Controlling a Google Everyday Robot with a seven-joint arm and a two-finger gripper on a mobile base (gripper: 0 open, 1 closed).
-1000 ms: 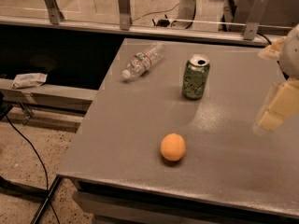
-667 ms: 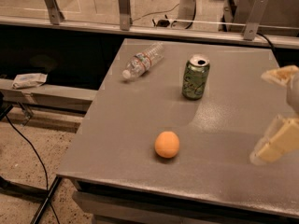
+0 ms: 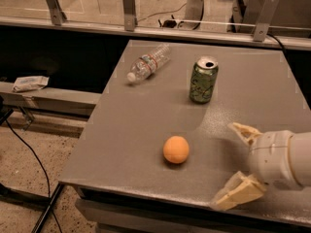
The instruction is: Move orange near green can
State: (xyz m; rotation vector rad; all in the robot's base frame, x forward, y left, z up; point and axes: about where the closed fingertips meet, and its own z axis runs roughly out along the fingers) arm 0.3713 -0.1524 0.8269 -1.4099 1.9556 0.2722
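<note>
The orange [image 3: 176, 149] sits on the grey table [image 3: 131, 130] near its front edge. The green can [image 3: 203, 80] stands upright farther back and a little to the right, well apart from the orange. My gripper [image 3: 229, 164] is low at the right front of the table, pointing left toward the orange. Its two pale fingers [image 3: 245, 132] are spread open and hold nothing. It is about a hand's width to the right of the orange.
A clear plastic bottle [image 3: 148, 62] lies on its side at the table's back left. A glass railing with metal posts [image 3: 128, 6] runs behind the table. The table's left and front edges drop to the floor, where cables lie, and a crumpled wrapper [image 3: 30, 83] lies on a ledge to the left.
My gripper has come down from the upper right to the table's front right and turned toward the orange. The view has not shifted. The orange has moved slightly and the can has not moved.
</note>
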